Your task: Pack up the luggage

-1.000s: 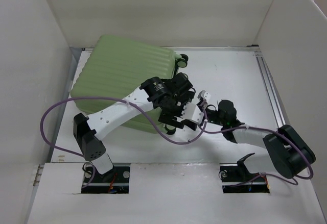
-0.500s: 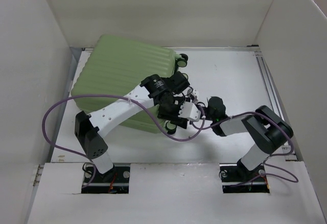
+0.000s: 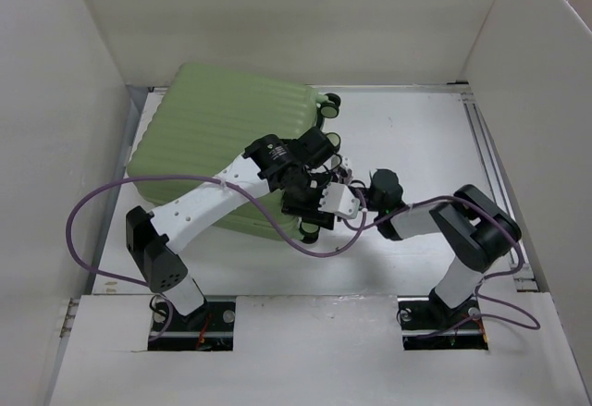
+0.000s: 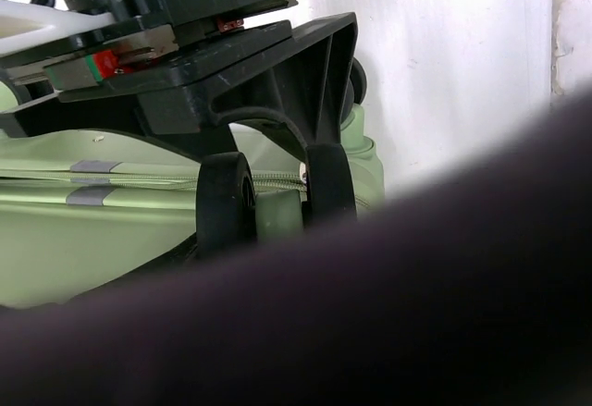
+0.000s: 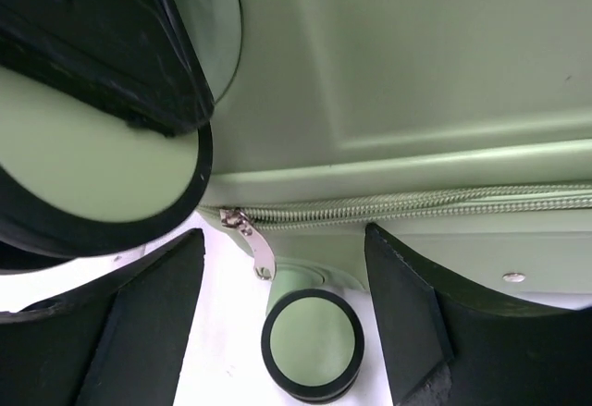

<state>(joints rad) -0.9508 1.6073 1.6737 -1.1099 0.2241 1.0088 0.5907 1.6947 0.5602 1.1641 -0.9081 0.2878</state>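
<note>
Suitcase [image 3: 213,133] shell likely stiff and slick; left claw [image 4: 277,207] pinches one of its wheels, right claw [image 5: 277,323] released around the handier zip pull [image 5: 257,251].

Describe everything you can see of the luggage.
The luggage is a light green, ribbed hard-shell suitcase that looks like glossy plastic. It lies closed, broad face up, at the far left of the table. Its zipper is shut, with the metal pull beside a black-tyred wheel. The left gripper appears to pinch one of its wheels by the zipper.
</note>
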